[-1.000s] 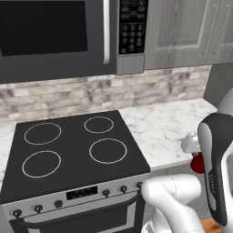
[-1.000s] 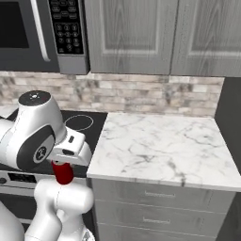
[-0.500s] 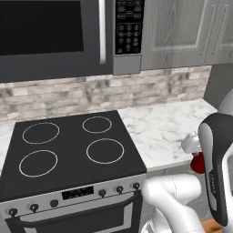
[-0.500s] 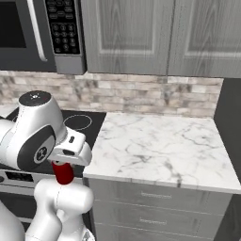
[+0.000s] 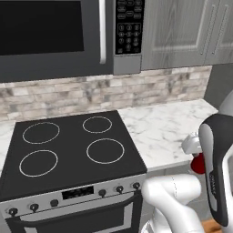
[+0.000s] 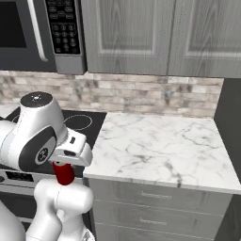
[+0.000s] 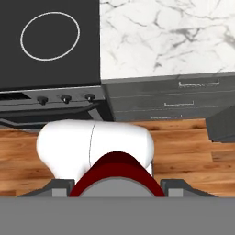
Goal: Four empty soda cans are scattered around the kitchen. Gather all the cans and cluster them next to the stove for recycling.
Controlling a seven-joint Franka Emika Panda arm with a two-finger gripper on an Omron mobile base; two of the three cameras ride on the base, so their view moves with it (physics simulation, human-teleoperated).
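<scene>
The marble counter (image 6: 160, 146) adjoins the stove (image 5: 68, 154) on its right and carries no cans in the base views. The gripper (image 7: 118, 187) is clamped on the red soda can (image 6: 63, 173), held above counter level in front of the stove's right front corner. Judged progress: one can is in transit and none is yet placed beside the stove. The hand view adds the wood floor (image 7: 183, 151) and counter drawers (image 7: 183, 98); the base views add the microwave (image 5: 59, 36).
</scene>
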